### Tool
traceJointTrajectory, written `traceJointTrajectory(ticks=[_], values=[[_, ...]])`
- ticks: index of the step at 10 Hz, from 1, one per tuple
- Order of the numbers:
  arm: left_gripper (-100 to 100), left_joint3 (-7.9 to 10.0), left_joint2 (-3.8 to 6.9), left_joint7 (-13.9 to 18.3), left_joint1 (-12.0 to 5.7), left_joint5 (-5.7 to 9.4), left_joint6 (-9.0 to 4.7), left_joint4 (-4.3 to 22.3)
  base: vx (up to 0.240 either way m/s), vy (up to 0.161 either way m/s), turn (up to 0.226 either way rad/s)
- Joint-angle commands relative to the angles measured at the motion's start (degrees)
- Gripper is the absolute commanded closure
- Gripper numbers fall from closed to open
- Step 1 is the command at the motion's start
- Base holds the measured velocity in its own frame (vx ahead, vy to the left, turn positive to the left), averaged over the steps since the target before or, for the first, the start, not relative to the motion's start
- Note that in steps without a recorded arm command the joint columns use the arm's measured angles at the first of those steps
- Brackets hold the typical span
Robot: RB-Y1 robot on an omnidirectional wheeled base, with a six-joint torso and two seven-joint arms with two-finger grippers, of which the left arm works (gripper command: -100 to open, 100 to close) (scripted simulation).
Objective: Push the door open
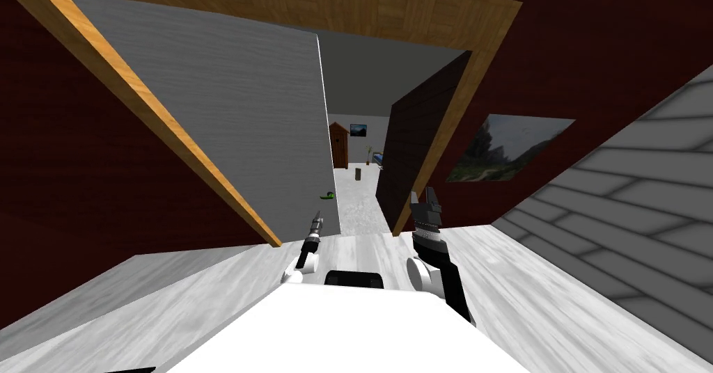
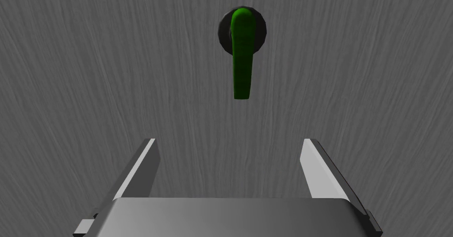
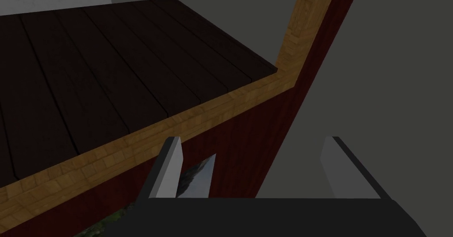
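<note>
- The grey door [image 1: 230,111] stands partly open in its wooden frame [image 1: 174,132], at about eleven o'clock from me in the head view. A gap into the room beyond lies at twelve.
- The left gripper [image 2: 230,141] faces the door's flat face with its fingers spread and nothing between them. The green lever handle [image 2: 242,57] is just beyond, at roughly one o'clock of the gripper in the head view.
- The right gripper [image 3: 252,139], fingers also spread and empty, is raised at one o'clock near a dark plank panel [image 3: 110,70].
- The door looks like a stiff hinged slab (no grasp needed). It likely swings most easily if pressed near its free edge beside the handle, though thin fingers may skid on the smooth face.
</note>
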Motion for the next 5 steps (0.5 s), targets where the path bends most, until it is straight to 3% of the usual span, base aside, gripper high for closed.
traceJointTrajectory(ticks=[1,2,5], values=[[-100,0.11,-0.36,0.02,-0.56,0.07,-0.02,1.68,0.039,0.141,-0.181],[-100,0.07,-0.30,-0.05,-0.31,0.04,0.03,0.91,0.021,0.063,-0.042],[-100,0.32,0.38,-0.14,-0.34,0.21,-0.35,1.38,0.148,0.025,-0.022]])
